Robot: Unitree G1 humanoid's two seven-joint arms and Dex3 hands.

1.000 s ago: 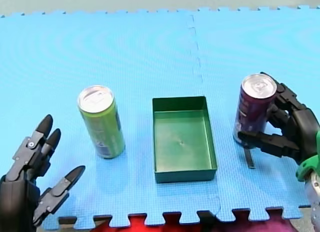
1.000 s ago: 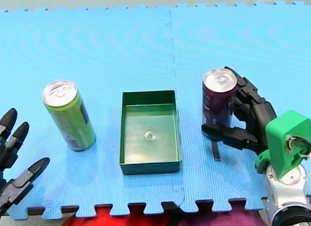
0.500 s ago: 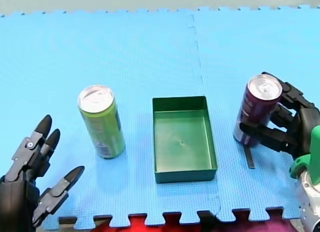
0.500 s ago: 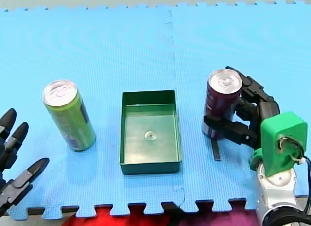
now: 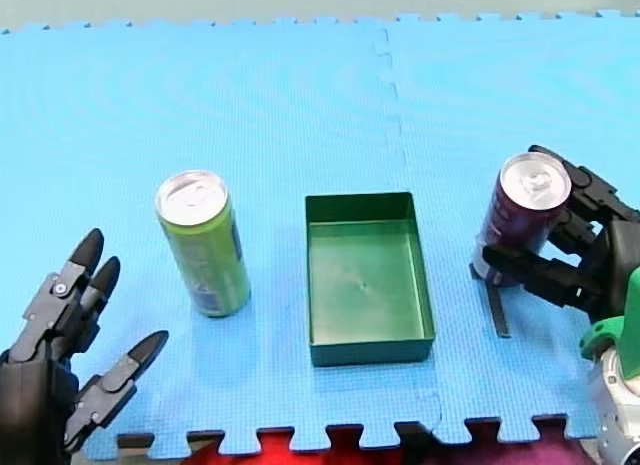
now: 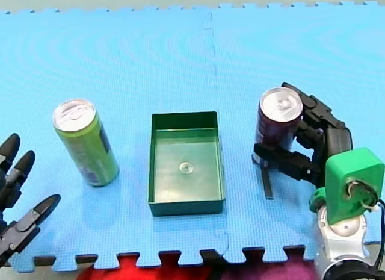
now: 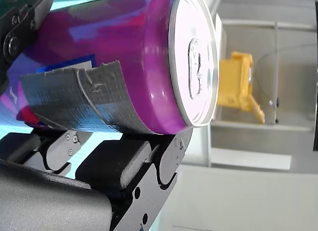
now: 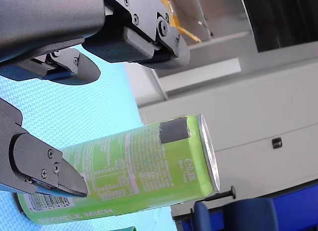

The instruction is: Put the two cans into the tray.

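A purple can [image 5: 508, 230] leans with its top toward the right, on the mat to the right of the tray. My right hand [image 6: 274, 120] is shut on it, thumb across the front and fingers behind. The first wrist view shows the purple can [image 7: 109, 57], with grey tape on its side, resting against black fingers [image 7: 124, 166]. A green can [image 5: 205, 250] stands upright left of the green tray [image 5: 368, 207], which holds nothing. My left hand [image 5: 120, 295] is at the lower left, apart from the green can. The second wrist view shows the green can [image 8: 124, 176] beyond black fingertips [image 8: 74, 72].
The blue foam mat [image 5: 300, 105] covers the surface, with a seam running back from the tray. A dark grey strip [image 5: 497, 310] lies on the mat just in front of the purple can. The mat's jagged front edge [image 5: 330, 440] is close to me.
The right hand has closed on the purple can and drawn it slightly to the right, tipping its top rightward. The green can, tray and left hand have not moved.
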